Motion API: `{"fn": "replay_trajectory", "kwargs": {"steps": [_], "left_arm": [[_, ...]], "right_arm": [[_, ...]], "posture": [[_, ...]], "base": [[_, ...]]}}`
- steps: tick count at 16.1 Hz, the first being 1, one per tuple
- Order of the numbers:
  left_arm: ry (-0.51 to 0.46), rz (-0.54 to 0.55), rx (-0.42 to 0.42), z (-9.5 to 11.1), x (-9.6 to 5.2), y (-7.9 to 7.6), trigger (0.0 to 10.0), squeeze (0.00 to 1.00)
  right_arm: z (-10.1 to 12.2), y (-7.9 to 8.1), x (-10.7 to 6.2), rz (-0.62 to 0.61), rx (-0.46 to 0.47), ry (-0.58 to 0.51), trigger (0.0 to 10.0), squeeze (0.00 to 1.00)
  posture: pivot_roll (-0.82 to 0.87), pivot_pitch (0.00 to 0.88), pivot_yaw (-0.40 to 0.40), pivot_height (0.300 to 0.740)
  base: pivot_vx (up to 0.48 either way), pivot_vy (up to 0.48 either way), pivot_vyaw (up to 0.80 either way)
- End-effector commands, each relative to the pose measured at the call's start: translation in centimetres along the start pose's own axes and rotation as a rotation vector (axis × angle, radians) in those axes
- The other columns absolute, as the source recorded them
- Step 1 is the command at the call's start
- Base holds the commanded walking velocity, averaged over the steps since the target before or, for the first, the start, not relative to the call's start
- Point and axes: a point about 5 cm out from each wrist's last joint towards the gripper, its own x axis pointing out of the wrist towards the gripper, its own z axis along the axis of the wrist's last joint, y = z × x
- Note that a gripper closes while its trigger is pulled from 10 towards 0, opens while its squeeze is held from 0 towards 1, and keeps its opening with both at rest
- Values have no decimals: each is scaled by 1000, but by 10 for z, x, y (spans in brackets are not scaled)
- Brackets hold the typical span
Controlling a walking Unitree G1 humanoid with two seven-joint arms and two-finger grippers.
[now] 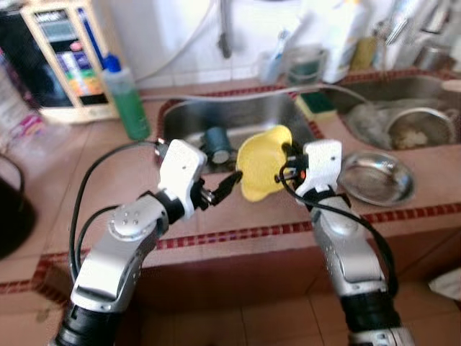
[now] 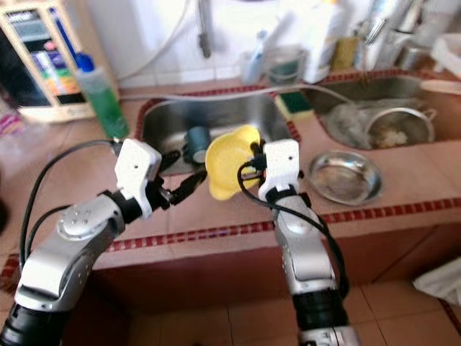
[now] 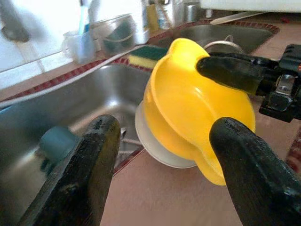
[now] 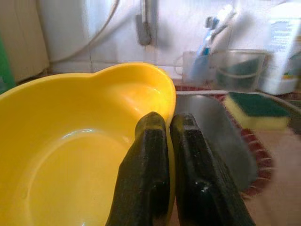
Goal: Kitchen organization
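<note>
A yellow plastic bowl (image 1: 261, 162) with a pale base ring (image 3: 150, 146) hangs tilted on its edge over the counter, just in front of the left sink basin (image 1: 238, 115). My right gripper (image 4: 168, 123) is shut on the bowl's rim, one finger inside and one outside. To the bowl's left, my left gripper (image 1: 229, 184) points at its open side. Its fingers (image 3: 89, 174) are spread open either side of the bowl without touching it. A teal cup (image 1: 216, 144) lies in the basin behind.
A steel dish (image 1: 376, 177) rests on the tiled counter right of my right arm. The right sink holds a metal strainer (image 1: 421, 128). A green bottle (image 1: 128, 97), a sponge (image 1: 315, 103) and a water filter box (image 1: 65, 58) stand along the back.
</note>
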Motion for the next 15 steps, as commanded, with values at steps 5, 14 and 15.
{"fn": "replay_trajectory", "kwargs": {"steps": [5, 14, 15], "left_arm": [[-9, 0, 1, 1, 1, 0, 10000, 0], [-10, 3, -3, 1, 1, 0, 10000, 0], [-10, 3, -3, 1, 1, -1, 10000, 0]], "right_arm": [[3, -3, 1, 5, -3, -13, 10000, 0], [3, -3, 1, 18, -1, -10, 10000, 0], [2, -3, 1, 18, -1, -9, 10000, 0]], "posture": [[-103, 64, 70, 740], [-101, 73, 65, 740], [-101, 73, 64, 740]], "base": [[274, 0, 0], [273, 0, 0], [274, 0, 0]]}}
